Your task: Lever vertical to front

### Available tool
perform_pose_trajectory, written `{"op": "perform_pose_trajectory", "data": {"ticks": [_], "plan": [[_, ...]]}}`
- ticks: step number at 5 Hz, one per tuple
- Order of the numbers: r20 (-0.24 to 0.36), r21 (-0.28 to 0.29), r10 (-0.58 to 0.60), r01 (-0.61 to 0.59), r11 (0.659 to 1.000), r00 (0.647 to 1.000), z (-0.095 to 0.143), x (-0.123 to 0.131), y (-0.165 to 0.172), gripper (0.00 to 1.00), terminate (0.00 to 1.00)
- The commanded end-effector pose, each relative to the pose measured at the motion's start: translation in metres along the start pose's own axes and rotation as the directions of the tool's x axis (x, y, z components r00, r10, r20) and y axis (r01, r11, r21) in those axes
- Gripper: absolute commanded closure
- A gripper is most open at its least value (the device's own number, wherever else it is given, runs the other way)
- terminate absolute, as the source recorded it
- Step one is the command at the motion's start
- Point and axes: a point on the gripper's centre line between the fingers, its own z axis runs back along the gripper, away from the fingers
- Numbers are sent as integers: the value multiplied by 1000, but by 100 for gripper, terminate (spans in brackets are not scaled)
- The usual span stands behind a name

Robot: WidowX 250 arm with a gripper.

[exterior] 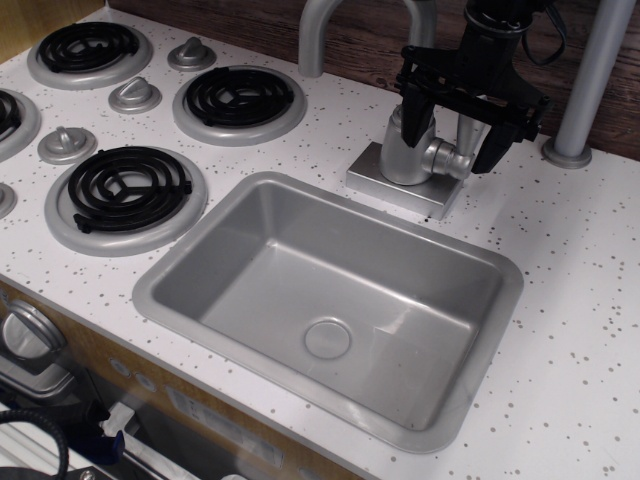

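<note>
the gripper (462, 110) covers most of the lever (466, 128), so its tilt cannot be told. the faucet spout (325, 30) and grey pole (592, 75) run off the top edge. the leftmost burner (8, 120) is cropped.

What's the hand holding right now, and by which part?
The hand straddles the upright lever just above its knuckle on the faucet body. Its fingers are wide open and do not clamp the rod.

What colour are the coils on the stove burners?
Black, on silver-grey rings; the nearest burner coil shows it best in the observation.image view.
</note>
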Motion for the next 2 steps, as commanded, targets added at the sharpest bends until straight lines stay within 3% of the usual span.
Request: {"op": "perform_pose_trajectory", "data": {"ticks": [1,2], "plan": [[0,0,0,0,1000,1000,0,0,0,0,0],[75,19,-5,3,1000,997,11,7,1,0,0]]}}
